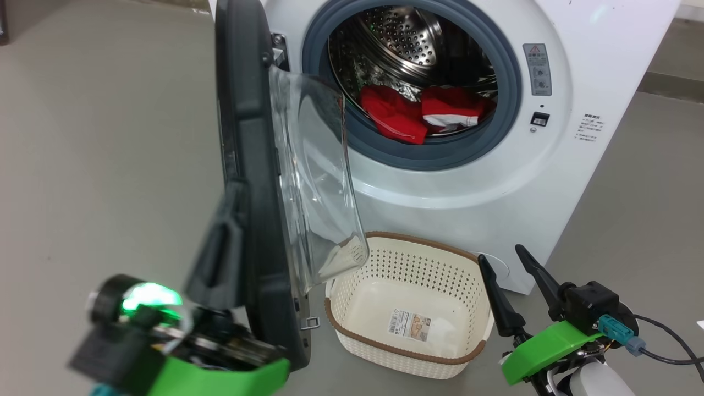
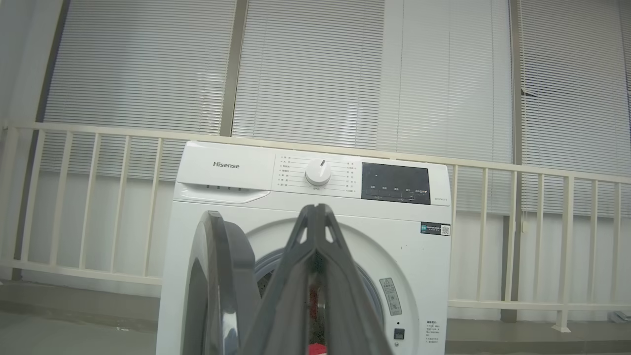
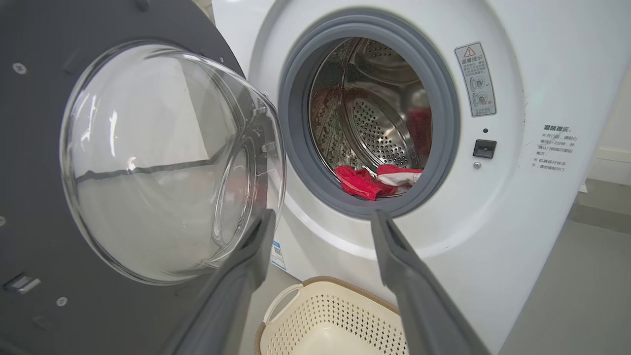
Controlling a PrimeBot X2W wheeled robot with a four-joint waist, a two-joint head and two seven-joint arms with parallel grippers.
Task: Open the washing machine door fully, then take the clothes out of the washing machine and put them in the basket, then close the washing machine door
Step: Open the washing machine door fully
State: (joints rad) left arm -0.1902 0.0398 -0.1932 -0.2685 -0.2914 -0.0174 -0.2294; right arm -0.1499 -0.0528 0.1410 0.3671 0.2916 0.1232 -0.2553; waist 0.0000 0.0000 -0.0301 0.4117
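The washing machine (image 1: 451,187) stands with its door (image 1: 247,137) swung out roughly square to its front, glass bowl facing the drum. Red clothes (image 1: 396,113) with white trim lie at the drum's front lip; the right wrist view shows the clothes (image 3: 362,182) too. The basket (image 1: 407,237) sits on the floor below the opening, nothing in it but its label. My left gripper (image 1: 234,190) is shut on nothing, beside the door's outer edge; whether it touches the door I cannot tell. My right gripper (image 1: 499,253) is open, right of the basket, pointing at the machine.
Grey floor lies all around the machine. In the left wrist view my shut gripper (image 2: 315,209) points at the machine (image 2: 231,167), with a cream railing (image 2: 88,133) and window blinds behind. A black cable (image 1: 668,338) trails from my right wrist.
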